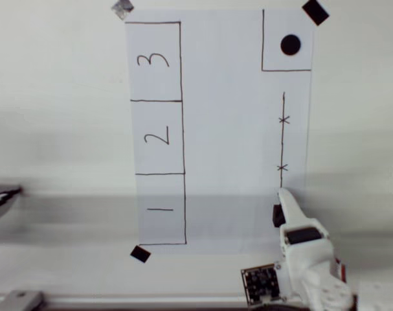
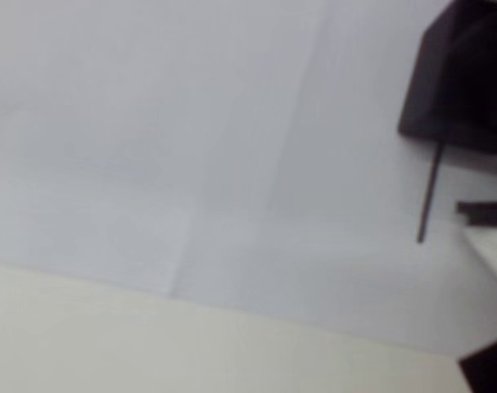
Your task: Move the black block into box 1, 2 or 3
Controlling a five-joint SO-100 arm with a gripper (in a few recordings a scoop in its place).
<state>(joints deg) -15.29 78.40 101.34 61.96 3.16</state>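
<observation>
The black block (image 1: 276,216) lies on the white paper's lower right part, on the lower part of the drawn line. My white gripper (image 1: 283,197) reaches up from the bottom right. One finger lies along the block's right side, covers part of it, and points past it. In the wrist view the black block (image 2: 465,74) is blurred at the top right, with a white finger (image 2: 492,246) at the right edge. I see no second finger, so the grip is unclear. Box 1 (image 1: 160,208), box 2 (image 1: 157,137) and box 3 (image 1: 153,61) form a column on the paper's left side, all empty.
A drawn square with a black dot (image 1: 290,44) fills the paper's top right corner. Black tape squares (image 1: 140,254) (image 1: 315,11) hold the paper's corners. The line with x marks (image 1: 283,139) runs down the right side. A dark object (image 1: 2,197) pokes in at the left edge.
</observation>
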